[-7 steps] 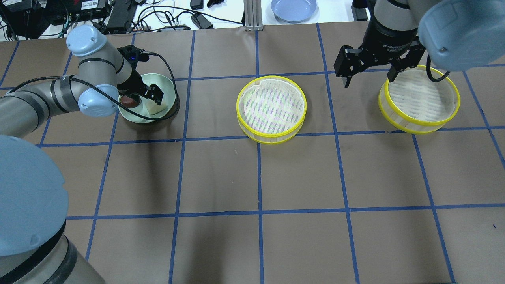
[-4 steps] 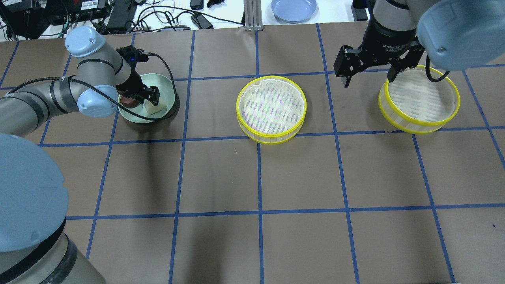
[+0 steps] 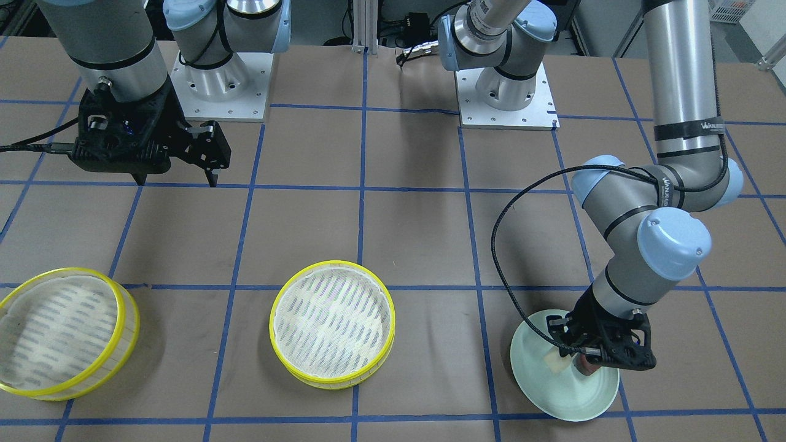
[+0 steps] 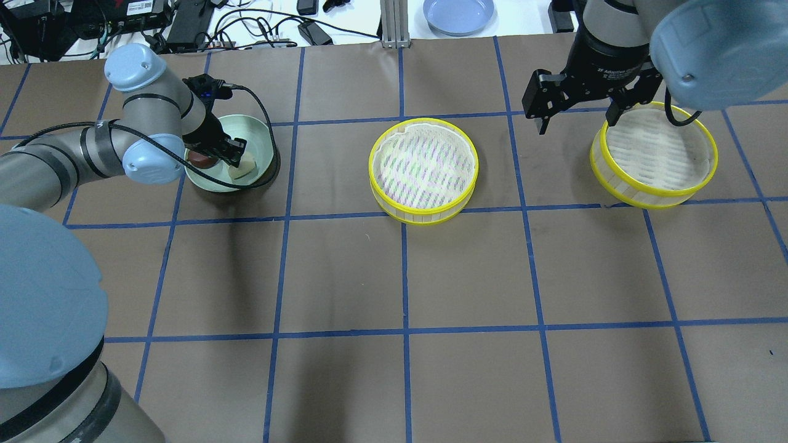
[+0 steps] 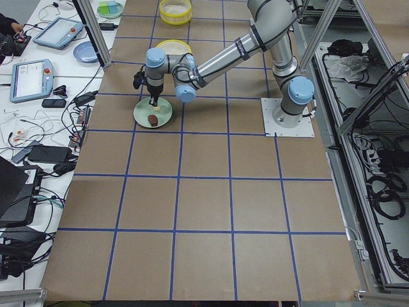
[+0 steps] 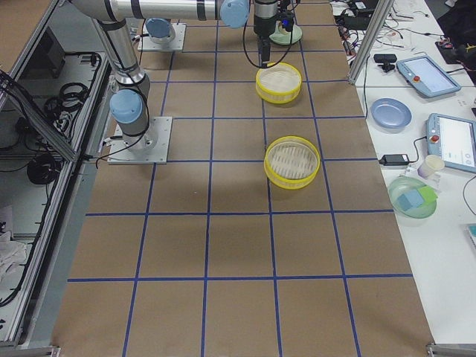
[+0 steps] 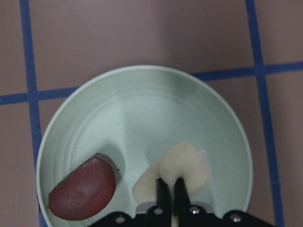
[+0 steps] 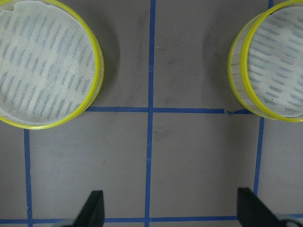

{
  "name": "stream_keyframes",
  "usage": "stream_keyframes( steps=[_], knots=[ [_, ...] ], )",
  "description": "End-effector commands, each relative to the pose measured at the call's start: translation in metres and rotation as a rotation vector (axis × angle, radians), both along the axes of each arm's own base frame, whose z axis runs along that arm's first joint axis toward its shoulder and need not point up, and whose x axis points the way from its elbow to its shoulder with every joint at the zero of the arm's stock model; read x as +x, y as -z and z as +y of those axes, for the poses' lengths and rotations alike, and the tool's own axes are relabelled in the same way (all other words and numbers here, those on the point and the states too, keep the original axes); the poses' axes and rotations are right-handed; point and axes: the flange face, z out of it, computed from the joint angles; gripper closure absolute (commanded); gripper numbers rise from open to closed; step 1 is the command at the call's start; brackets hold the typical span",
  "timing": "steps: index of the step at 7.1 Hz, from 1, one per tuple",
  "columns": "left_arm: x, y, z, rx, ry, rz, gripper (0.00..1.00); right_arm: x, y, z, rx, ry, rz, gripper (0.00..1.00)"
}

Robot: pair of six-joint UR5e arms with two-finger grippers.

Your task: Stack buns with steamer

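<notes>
The cream-white bun [image 7: 182, 165] and the dark reddish-brown bun [image 7: 83, 191] lie side by side in the pale green plate [image 7: 142, 109]. My left gripper [image 7: 171, 189] reaches down into the plate [image 4: 255, 132], its fingers pinched on the cream bun [image 4: 246, 166]. The brown bun [image 4: 200, 159] sits free beside it. Two yellow-rimmed steamer trays stand empty: one mid-table [image 4: 423, 161], one at the right [image 4: 654, 154]. My right gripper [image 4: 575, 117] hovers open and empty between them, above the table [image 8: 171, 210].
A blue plate [image 4: 458, 13] and cables lie on the bench beyond the table's far edge. Blue tape lines grid the brown table top. In the front-facing view the right gripper [image 3: 175, 178] hangs well above the steamers [image 3: 331, 322].
My left gripper's fingers have closed from wide apart onto the cream bun in the plate. The right gripper has barely moved.
</notes>
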Motion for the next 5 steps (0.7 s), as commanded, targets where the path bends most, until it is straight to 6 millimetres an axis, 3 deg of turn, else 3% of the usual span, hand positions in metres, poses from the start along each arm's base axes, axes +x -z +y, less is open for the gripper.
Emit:
stream_keyframes(
  steps=[1,2,4,5],
  knots=[
    [-0.059,-0.056,-0.004,-0.083,-0.211,0.076,1.0,0.0,0.0,-0.001,-0.006,0.027,-0.002,0.0],
    [-0.104,-0.069,0.004,-0.093,-0.315,0.129,1.0,0.0,0.002,-0.003,-0.003,0.027,0.001,0.0],
    [-0.2,-0.07,0.02,-0.096,-0.522,0.294,1.0,-0.004,0.003,-0.004,-0.001,0.028,0.001,0.0],
    [-0.226,-0.066,0.024,-0.081,-0.595,0.398,1.0,-0.007,0.003,-0.005,-0.001,0.037,-0.009,0.0]
  ],
)
